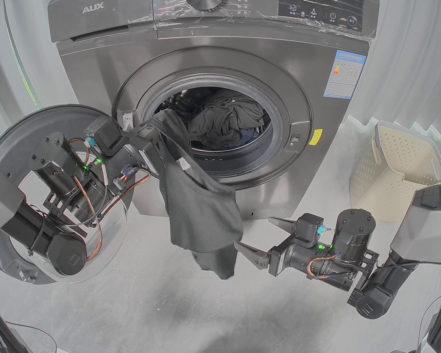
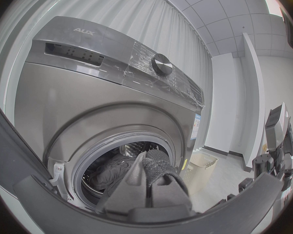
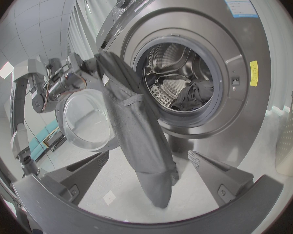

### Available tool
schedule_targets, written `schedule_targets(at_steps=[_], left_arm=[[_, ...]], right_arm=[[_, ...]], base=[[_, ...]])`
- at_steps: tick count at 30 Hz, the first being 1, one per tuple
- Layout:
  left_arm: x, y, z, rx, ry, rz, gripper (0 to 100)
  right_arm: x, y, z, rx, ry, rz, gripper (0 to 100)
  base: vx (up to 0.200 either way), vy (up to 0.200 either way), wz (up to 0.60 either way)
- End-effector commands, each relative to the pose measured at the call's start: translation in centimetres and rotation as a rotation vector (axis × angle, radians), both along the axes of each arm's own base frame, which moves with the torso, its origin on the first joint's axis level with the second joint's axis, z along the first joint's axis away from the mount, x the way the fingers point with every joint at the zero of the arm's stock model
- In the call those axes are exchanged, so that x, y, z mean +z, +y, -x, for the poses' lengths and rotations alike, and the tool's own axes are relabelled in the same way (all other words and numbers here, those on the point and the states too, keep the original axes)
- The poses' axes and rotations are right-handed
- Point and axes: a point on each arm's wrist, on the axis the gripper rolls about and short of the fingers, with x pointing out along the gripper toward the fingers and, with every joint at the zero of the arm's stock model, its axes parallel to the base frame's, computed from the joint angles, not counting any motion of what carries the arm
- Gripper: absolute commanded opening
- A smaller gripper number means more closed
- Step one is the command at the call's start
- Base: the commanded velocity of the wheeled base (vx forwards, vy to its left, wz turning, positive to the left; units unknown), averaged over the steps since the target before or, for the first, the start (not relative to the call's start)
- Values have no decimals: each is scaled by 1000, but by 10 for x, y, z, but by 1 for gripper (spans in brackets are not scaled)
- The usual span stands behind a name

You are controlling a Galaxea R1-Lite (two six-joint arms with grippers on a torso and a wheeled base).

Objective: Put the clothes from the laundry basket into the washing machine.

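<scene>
Head view shows a dark cloth (image 1: 201, 207) hanging in front of the washer (image 1: 108, 69). Its top is at the left edge of the round hole (image 1: 181, 99). From there it hangs straight down, so its long way runs up and down. Its bottom end dangles below the hole, above the floor (image 1: 147, 290).

The left pincer (image 2: 148, 179) is clenched on the top of the cloth, right by the hole. The right pincer (image 1: 252, 231) is low down, just to the right of the cloth's bottom end. It points at the cloth with its two fingers spread wide and nothing in them. From the right wrist view, the cloth hangs just ahead of the gap between those fingers. I cannot tell if a finger touches it.

So the left arm has the top, and the right arm is nearer the loose end. I think the loose end has to be lifted and pushed in next, or it may catch on the rim.

More clothes (image 1: 225, 116) lie inside the hole already. The door (image 1: 29, 123) is swung open on the left. The basket (image 1: 402, 172) stands upright on the floor, well to the right.
</scene>
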Motion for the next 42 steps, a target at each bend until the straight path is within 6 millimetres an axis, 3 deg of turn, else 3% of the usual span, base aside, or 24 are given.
schedule_targets(at_steps=[1, 4, 11, 26, 34, 42], left_arm=[[5, 1, 1, 0, -13, 9, 0], [6, 1, 0, -1, -18, 10, 0], [6, 0, 1, -4, -18, 10, 0], [3, -4, 2, -14, -11, 6, 0], [3, -6, 3, -23, -10, 5, 0], [3, -7, 4, -26, -10, 5, 0]], right_arm=[[-18, 3, 3, 17, 51, 41, 100], [-30, 6, 3, 23, 74, 60, 100], [-23, 30, -23, 29, -10, -6, 100], [-17, 84, -24, 134, -92, -72, 100], [-13, 95, -51, 95, -147, -116, 100], [-10, 103, -61, 79, -173, -138, 100]], base=[[0, 0, 0], [0, 0, 0], [0, 0, 0], [0, 0, 0], [0, 0, 0], [0, 0, 0]])
